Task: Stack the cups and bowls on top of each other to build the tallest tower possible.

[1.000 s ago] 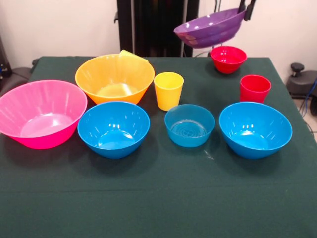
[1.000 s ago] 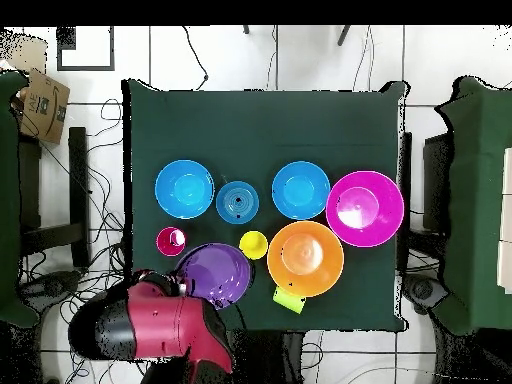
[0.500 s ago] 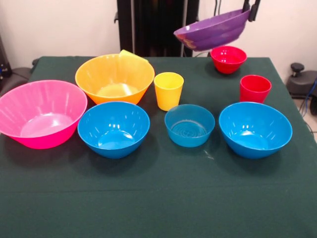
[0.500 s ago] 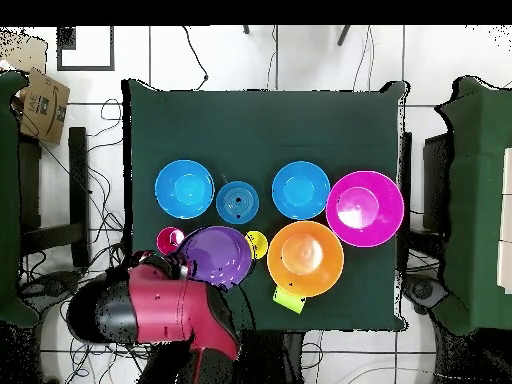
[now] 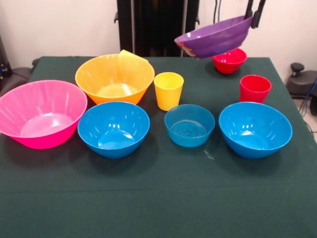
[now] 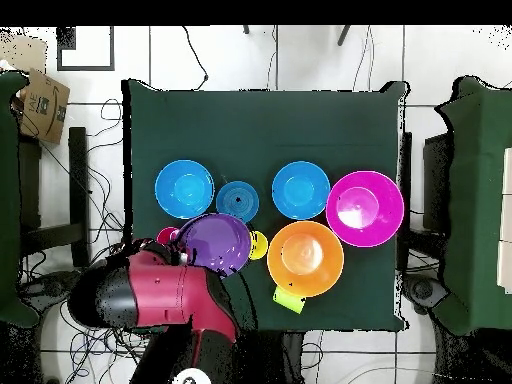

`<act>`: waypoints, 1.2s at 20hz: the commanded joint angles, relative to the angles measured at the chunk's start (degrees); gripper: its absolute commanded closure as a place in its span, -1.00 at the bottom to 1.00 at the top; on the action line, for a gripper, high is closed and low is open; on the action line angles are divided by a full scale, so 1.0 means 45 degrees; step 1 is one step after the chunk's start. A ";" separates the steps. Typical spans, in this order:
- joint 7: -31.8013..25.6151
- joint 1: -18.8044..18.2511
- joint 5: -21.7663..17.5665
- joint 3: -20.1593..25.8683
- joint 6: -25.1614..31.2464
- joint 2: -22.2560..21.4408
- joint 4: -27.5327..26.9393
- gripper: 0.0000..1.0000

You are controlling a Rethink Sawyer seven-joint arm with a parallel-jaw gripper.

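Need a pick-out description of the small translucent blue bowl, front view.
Start at the row of three blue bowls along the near side of the green table. The small translucent blue bowl is the middle one, just in front of the yellow cup. It is smaller than the two blue bowls flanking it, and see-through where they are opaque.

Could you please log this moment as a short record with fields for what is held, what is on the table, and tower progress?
held: purple bowl, tilted, lifted above the table by the gripper at its rim
bowls on table: pink, orange, two blue, small translucent blue, small red
cups standing: yellow, red
tower: nothing stacked yet
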 commanded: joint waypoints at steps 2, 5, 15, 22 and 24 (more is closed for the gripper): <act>0.1037 -0.0675 -0.0294 0.1511 -0.1465 0.1432 -0.0543 1.00; 0.0961 -0.0909 -0.0420 0.1702 -0.2040 0.1675 -0.0529 1.00; 0.1140 -0.1004 -0.0222 0.1797 -0.2215 0.1600 -0.0401 1.00; 0.1739 -0.0390 0.0104 0.1371 -0.1830 0.1663 -0.0659 1.00; 0.1972 -0.0127 0.0206 0.1182 -0.1746 0.1749 -0.0772 1.00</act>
